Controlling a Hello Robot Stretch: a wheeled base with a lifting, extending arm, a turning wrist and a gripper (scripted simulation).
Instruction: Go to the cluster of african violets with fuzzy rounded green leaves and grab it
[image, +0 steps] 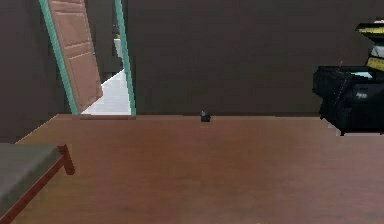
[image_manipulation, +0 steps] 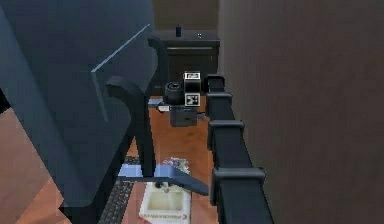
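Dark two-finger gripper (image_manipulation: 172, 95) at 3 o'clock of the big dark flat monitor (image_manipulation: 70, 95), by the brown wooden desk (image_manipulation: 160, 130). Can't tell its grip or whether it's holding anything.

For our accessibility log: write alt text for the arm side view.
A dark arm stretches over a reddish-brown desk, its end effector pointing toward a dark cabinet at the far end. A large dark screen on a stand rises at the left, with papers at its foot.

We can read no words, numbers or signs. Two white squares (image_manipulation: 193, 79) on the arm (image_manipulation: 235, 150) bear only black marks. The pale sheet (image_manipulation: 165, 205) is too small for us to read.
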